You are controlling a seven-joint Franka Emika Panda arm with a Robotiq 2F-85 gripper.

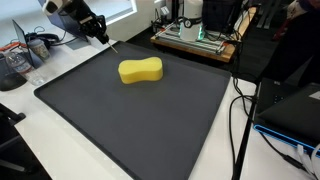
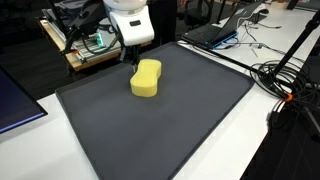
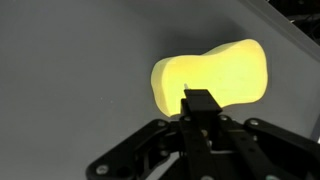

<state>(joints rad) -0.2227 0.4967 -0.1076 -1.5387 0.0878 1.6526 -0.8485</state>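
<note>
A yellow peanut-shaped sponge [image 1: 140, 71] lies on the far part of a dark grey mat [image 1: 120, 125]; it shows in both exterior views [image 2: 146, 78]. My gripper [image 1: 102, 37] hangs high above the mat, near the sponge and apart from it [image 2: 130, 55]. In the wrist view the fingers [image 3: 198, 96] are pressed together, with the sponge [image 3: 210, 72] bright beyond them. A thin pale stick [image 1: 112, 45] seems to poke out from the fingertips toward the mat.
The mat [image 2: 170, 130] lies on a white table. A wooden tray with electronics [image 1: 195, 40] stands behind it. Cables [image 2: 285, 80] and a laptop [image 2: 220, 30] lie beside the mat. A clear plastic bottle and clutter [image 1: 15, 65] sit at one corner.
</note>
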